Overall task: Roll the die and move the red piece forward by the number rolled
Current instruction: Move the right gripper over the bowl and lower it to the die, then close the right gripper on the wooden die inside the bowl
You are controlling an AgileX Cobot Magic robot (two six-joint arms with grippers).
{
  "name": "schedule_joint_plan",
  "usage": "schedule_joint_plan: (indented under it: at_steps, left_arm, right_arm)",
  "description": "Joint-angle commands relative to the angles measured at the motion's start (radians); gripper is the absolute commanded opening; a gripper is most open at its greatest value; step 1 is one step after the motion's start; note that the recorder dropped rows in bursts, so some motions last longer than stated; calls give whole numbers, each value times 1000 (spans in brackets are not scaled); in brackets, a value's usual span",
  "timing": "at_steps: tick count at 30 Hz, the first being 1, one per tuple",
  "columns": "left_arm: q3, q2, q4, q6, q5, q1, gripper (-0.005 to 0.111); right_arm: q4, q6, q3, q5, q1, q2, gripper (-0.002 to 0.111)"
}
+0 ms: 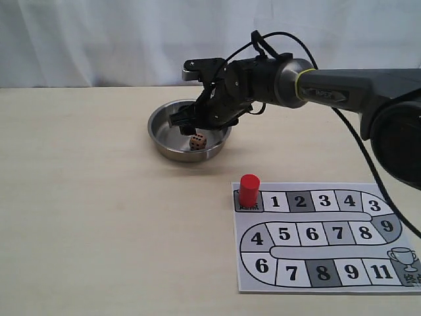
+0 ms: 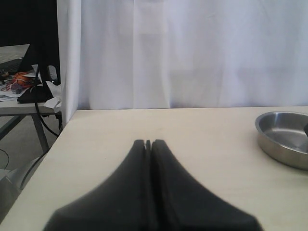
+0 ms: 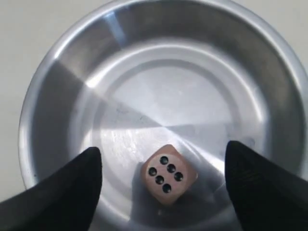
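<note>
The die point(image 3: 168, 174), a beige cube with several black pips on its top face, lies on the floor of the steel bowl point(image 3: 57, 77). My right gripper point(image 3: 162, 151) hangs open above it, one finger on each side, touching nothing. From the exterior view the same gripper point(image 1: 187, 120) reaches over the bowl point(image 1: 158, 135) with the die point(image 1: 197, 141) below it. The red piece point(image 1: 248, 190) stands upright on the first square of the game board point(image 1: 316, 260). My left gripper point(image 2: 148, 142) is shut on nothing over bare table and is out of the exterior view.
The board's numbered track lies at the front right of the table. The right arm point(image 1: 342, 85) and its cable stretch in from the right. A white curtain point(image 1: 99, 39) backs the table. The bowl point(image 2: 281, 134) also shows in the left wrist view.
</note>
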Motion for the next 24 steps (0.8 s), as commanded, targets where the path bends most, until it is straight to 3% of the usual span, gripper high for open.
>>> schedule_joint_plan:
  at_steps: [1,24]
  left_arm:
    - [-5,-1,-1,-2,-13,0,0]
    - [-5,-1,-1,-2,-11,0,0]
  right_arm:
    - [-8,-16,-3,-46,-3,21,68]
    - [-3,-28,-3,-79,-2,65,68]
